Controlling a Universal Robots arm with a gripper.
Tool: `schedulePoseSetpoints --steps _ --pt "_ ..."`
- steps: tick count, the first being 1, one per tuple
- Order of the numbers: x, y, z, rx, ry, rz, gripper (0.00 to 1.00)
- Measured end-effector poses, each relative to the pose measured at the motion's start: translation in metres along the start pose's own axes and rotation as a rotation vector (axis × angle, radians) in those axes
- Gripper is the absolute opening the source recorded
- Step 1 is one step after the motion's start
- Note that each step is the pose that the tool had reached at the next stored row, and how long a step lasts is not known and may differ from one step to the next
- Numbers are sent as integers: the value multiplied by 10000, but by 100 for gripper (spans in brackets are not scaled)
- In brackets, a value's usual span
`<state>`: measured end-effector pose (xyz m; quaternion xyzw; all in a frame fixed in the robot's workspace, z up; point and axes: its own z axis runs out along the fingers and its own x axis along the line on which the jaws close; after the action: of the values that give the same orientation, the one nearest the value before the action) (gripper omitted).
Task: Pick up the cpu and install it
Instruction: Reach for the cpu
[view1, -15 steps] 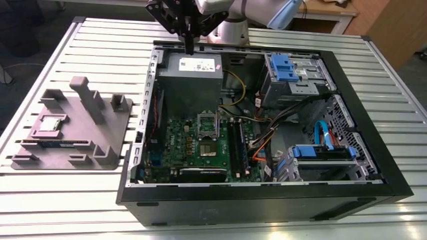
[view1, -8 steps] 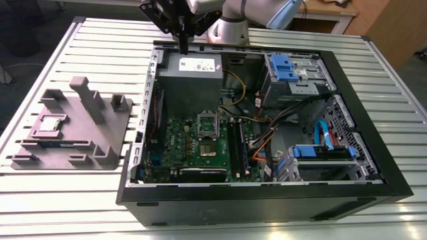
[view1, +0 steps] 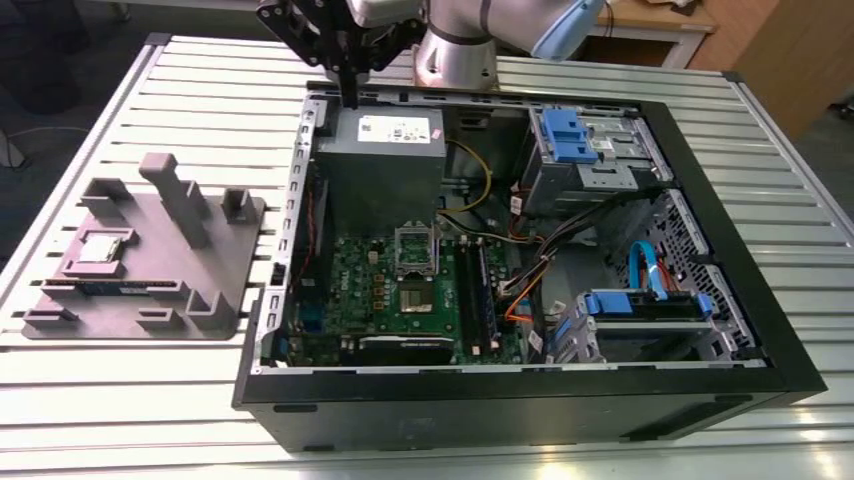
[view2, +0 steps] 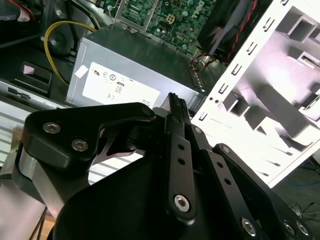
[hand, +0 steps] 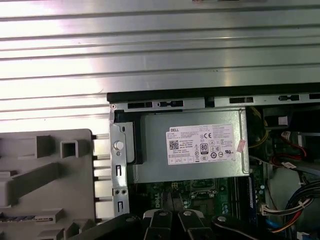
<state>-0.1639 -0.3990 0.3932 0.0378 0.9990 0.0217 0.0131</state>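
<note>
Arm cut off at the upper frame edge in the exterior view. The gripper (view1: 350, 95) hangs over the far rim of the computer case (view1: 534, 410), above the power supply (view1: 380, 150). In the second wrist view its fingers (view2: 177, 150) meet at the tips with nothing between them: closed and empty. Nothing sits in the socket (view1: 415, 298) on the motherboard (view1: 358, 290). Cables (view1: 534, 260) hide part of the case floor beside the board. The case holds the power supply, the motherboard and blue-fronted drive cages (view1: 582, 130). The cpu (view1: 104, 252) lies flat in a recess of the grey fixture tray (view1: 174, 262) on the slatted table (view1: 134, 400), at the exterior view's left and well apart from the gripper. A memory stick (view1: 114, 288) lies near it in the same tray.
</note>
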Motion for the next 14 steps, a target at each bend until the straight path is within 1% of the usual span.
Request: schedulePoseSetpoints --steps 14 --pt "238 -18 -4 0 0 1 11"
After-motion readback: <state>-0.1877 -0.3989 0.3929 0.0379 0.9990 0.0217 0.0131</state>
